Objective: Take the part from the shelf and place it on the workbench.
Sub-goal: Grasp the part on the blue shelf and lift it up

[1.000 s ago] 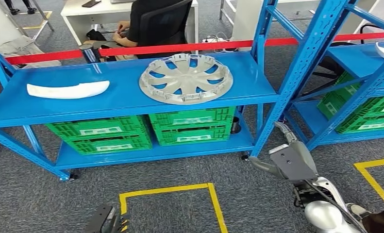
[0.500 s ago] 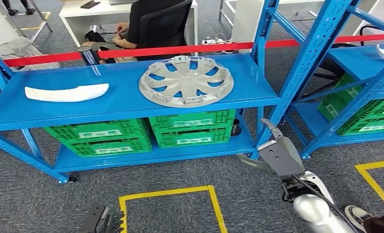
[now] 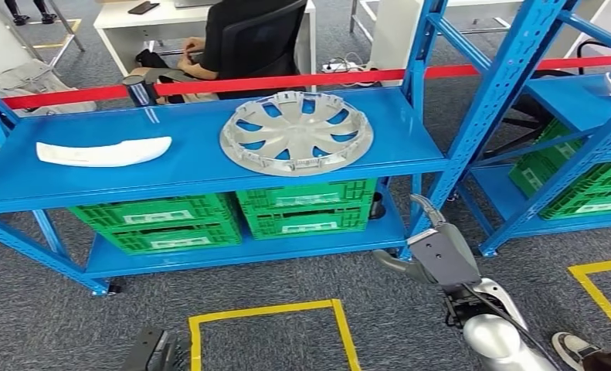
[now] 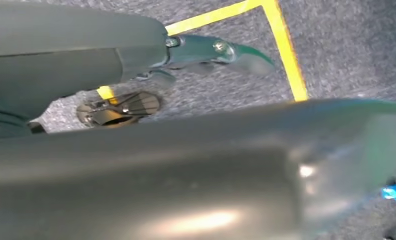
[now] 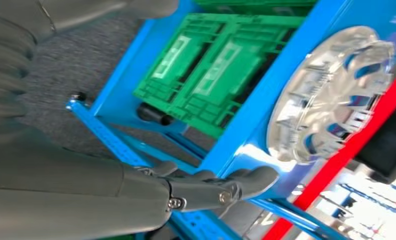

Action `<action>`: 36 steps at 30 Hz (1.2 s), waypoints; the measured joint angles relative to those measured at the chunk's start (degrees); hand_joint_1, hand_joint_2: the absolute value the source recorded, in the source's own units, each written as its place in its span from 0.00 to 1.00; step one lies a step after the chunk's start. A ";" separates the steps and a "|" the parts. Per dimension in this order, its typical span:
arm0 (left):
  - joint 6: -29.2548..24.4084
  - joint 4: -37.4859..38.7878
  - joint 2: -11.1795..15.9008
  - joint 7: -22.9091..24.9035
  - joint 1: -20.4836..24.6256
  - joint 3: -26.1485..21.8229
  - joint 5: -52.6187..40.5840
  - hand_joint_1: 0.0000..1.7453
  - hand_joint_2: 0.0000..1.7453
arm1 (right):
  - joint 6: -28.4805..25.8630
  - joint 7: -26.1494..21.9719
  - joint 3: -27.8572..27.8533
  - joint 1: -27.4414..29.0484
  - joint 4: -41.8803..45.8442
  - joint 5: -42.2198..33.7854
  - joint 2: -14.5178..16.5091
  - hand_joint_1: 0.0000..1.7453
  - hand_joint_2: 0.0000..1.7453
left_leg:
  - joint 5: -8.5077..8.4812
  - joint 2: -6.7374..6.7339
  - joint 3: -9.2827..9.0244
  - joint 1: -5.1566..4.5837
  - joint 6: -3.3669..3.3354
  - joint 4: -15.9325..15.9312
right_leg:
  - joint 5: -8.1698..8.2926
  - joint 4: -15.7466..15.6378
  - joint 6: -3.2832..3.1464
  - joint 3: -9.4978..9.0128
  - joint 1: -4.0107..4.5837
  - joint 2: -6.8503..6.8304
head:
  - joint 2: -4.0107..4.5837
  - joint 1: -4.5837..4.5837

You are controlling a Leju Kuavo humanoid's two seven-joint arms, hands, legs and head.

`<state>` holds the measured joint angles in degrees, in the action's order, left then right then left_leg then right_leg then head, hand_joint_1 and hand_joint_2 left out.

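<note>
Resting flat on smooth blue shelf (image 3: pixel 410 139), round spoked silver hubcap (image 3: pixel 296 131)

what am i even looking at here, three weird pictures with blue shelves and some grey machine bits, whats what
These are three cameras on one humanoid robot. The wide picture is from its head, looking down at a blue shelf. On the shelf lie a silver wheel cover and a white curved part; green crates sit on the level below. Behind a red barrier tape a person sits at a desk.

The other two pictures come from cameras at the robot's wrists, so they look tilted. The right hand is raised near the shelf post, fingers apart, holding nothing. The left hand hangs low over grey carpet with yellow floor tape; its fingers are hard to make out.
</note>
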<state>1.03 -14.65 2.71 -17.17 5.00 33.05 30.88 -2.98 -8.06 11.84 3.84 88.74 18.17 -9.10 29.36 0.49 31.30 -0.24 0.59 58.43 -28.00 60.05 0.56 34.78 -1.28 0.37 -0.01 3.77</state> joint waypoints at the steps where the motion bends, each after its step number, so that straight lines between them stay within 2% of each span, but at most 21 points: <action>1: 0.01 -0.02 0.02 0.00 0.01 0.00 -0.01 0.00 0.00 | -0.03 0.14 -0.01 0.17 0.09 0.04 0.01 0.00 1.00 | 0.15 -0.02 -0.11 0.07 0.31 -0.03 | -0.06 -0.06 -0.37 -0.10 -0.01 0.01 | 0.00 -0.01; 3: 0.10 -0.11 0.02 0.00 0.05 0.01 -0.02 0.00 0.00 | -0.02 0.51 -0.03 0.33 0.49 0.18 0.01 0.00 1.00 | 1.49 -0.10 0.57 0.21 0.95 1.97 | -0.20 -0.20 -1.06 -0.45 -0.17 -0.02 | 0.00 0.09; 4: 0.16 -0.15 0.02 0.01 0.05 0.02 -0.02 0.00 0.00 | 0.03 0.69 -0.03 0.37 0.73 0.26 0.02 0.00 1.00 | 2.90 -0.13 1.82 0.30 1.24 4.69 | -0.30 -0.24 -1.31 -0.65 -0.24 -0.05 | 0.00 0.15; 6: 0.28 -0.19 -0.03 0.04 -0.04 0.02 -0.02 0.00 0.00 | 0.13 0.84 -0.03 0.57 0.95 0.36 0.05 0.00 1.00 | 6.08 -0.16 5.92 0.44 1.63 12.48 | -0.57 -0.24 -1.64 -0.91 -0.17 -0.09 | 0.01 0.21; 7: 0.32 -0.19 -0.04 0.07 -0.12 0.02 -0.03 0.00 0.00 | 0.15 0.85 -0.03 0.72 0.96 0.38 0.07 0.00 1.00 | 6.75 -0.16 7.68 0.47 1.69 15.44 | -0.71 -0.24 -1.72 -1.05 -0.12 -0.09 | 0.01 0.21; 8: 0.37 -0.19 -0.04 0.09 -0.18 0.02 -0.03 0.00 0.00 | 0.16 0.87 -0.04 0.88 0.96 0.40 0.08 0.00 1.00 | 6.32 -0.16 8.56 0.48 1.66 16.51 | -0.86 -0.24 -1.73 -1.24 -0.08 -0.06 | 0.00 0.21; 9: 0.41 -0.19 -0.04 0.10 -0.20 0.02 -0.03 0.00 0.00 | 0.20 0.90 -0.04 1.00 0.98 0.44 0.09 0.00 1.00 | 4.77 -0.16 8.31 0.47 1.52 15.26 | -1.03 -0.23 -1.69 -1.50 -0.07 -0.02 | 0.00 0.21; 11: 0.50 -0.19 -0.03 0.10 -0.20 0.02 -0.04 0.00 0.00 | 0.26 0.93 -0.04 1.13 1.20 0.49 0.11 0.00 1.00 | 0.32 -0.15 5.27 0.40 1.01 7.92 | -1.45 -0.24 -1.45 -2.17 -0.06 0.05 | 0.01 0.21; 13: 0.56 -0.17 -0.03 0.11 -0.17 0.02 -0.04 0.00 0.00 | 0.29 0.98 -0.03 1.20 1.48 0.51 0.11 0.00 1.00 | -1.84 -0.15 2.61 0.13 0.48 1.80 | -1.81 -0.26 -0.94 -2.52 0.07 0.09 | 0.01 0.20; 15: 0.60 -0.16 -0.04 0.13 -0.22 0.02 -0.04 0.00 0.00 | 0.29 1.10 -0.02 1.30 1.68 0.55 0.13 0.00 1.00 | -1.68 -0.13 2.13 -0.16 0.02 0.48 | -1.87 -0.54 -0.25 -2.59 0.10 0.09 | 0.00 0.18; 18: 0.64 -0.18 -0.03 0.13 -0.35 0.02 -0.03 0.00 0.00 | 0.28 1.32 -0.04 1.32 2.21 0.67 0.18 0.00 1.00 | -2.05 -0.16 1.45 0.20 -1.06 -0.49 | -2.68 0.49 0.64 -2.31 0.10 -0.01 | -0.01 0.15; 19: 0.65 -0.19 -0.02 0.13 -0.34 0.01 -0.03 0.00 0.00 | 0.28 1.39 -0.07 1.32 2.31 0.69 0.17 0.00 1.00 | -2.15 -0.20 1.15 0.36 -1.39 -0.81 | -3.86 2.68 0.78 -1.27 0.16 -0.05 | 0.00 0.12; 21: 0.65 -0.19 -0.06 0.13 -0.34 0.00 -0.03 0.00 0.00 | 0.28 1.56 -0.09 1.42 2.34 0.72 0.17 0.00 1.00 | -1.99 -0.26 0.99 0.30 -1.81 -0.87 | -7.04 9.81 0.91 2.61 0.20 -0.09 | 0.00 0.07; 22: 0.65 -0.19 -0.10 0.13 -0.37 0.00 -0.04 0.00 0.00 | 0.29 1.63 -0.10 1.50 2.34 0.75 0.17 0.00 1.00 | -1.87 -0.27 0.94 0.27 -1.88 -0.84 | -7.94 12.94 0.97 4.51 0.21 -0.09 | 0.00 0.05; 23: 0.65 -0.19 -0.14 0.14 -0.41 0.00 -0.04 0.00 0.00 | 0.29 1.66 -0.11 1.56 2.34 0.80 0.17 0.00 1.00 | -1.74 -0.28 0.85 0.25 -1.90 -0.81 | -7.84 14.50 1.01 5.70 0.22 -0.10 | 0.00 0.05; 24: 0.65 -0.19 -0.16 0.14 -0.43 0.00 -0.04 0.00 0.00 | 0.29 1.66 -0.13 1.57 2.36 0.87 0.17 0.00 1.00 | -1.56 -0.26 0.68 0.27 -1.84 -0.75 | -6.51 13.78 1.04 5.76 0.20 -0.10 | 0.01 0.05; 26: 0.65 -0.20 -0.20 0.15 -0.44 0.00 -0.04 0.00 0.00 | 0.30 1.66 -0.19 1.53 2.40 0.97 0.16 0.00 1.00 | -0.97 -0.20 0.20 0.35 -1.48 -0.44 | -2.12 7.13 1.05 3.08 0.09 -0.17 | -0.01 0.05; 28: 0.65 -0.21 -0.23 0.16 -0.39 0.00 -0.04 0.00 0.00 | 0.31 1.69 -0.22 1.51 2.55 1.23 0.16 0.00 1.00 | -0.27 -0.11 0.02 0.17 -0.86 0.12 | 0.15 1.26 0.75 0.44 0.09 -0.18 | 0.00 0.05; 33: 0.65 -0.36 -0.26 0.19 -0.22 0.02 -0.40 0.00 0.00 | 0.08 1.80 -0.89 1.30 3.91 2.91 -0.15 0.00 1.00 | 0.96 -0.13 0.21 0.15 0.66 1.21 | -0.15 -0.07 -0.98 -0.30 0.12 0.00 | 0.01 0.14; 34: 0.66 -0.43 -0.26 0.19 -0.15 0.02 -0.44 0.00 0.00 | 0.03 1.82 -1.13 1.18 4.24 3.11 -0.26 0.00 1.00 | 2.07 -0.15 1.15 0.23 0.97 3.25 | -0.19 -0.15 -1.24 -0.43 0.00 -0.03 | 0.01 0.19; 36: 0.73 -0.52 -0.30 0.20 -0.11 0.03 -0.52 0.00 0.00 | -0.08 2.05 -1.59 1.01 4.73 3.67 -0.50 0.00 1.00 | 5.25 -0.19 4.78 0.38 1.45 10.31 | -0.38 -0.17 -1.60 -0.60 -0.02 -0.10 | 0.01 0.27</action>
<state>1.76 -15.17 2.41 -16.98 4.90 33.07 30.36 -3.05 -6.01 10.25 4.85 93.47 21.83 -9.60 34.61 0.30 36.07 0.14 2.03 68.74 -28.38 59.88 -1.04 34.17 -1.31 0.27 -0.01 4.04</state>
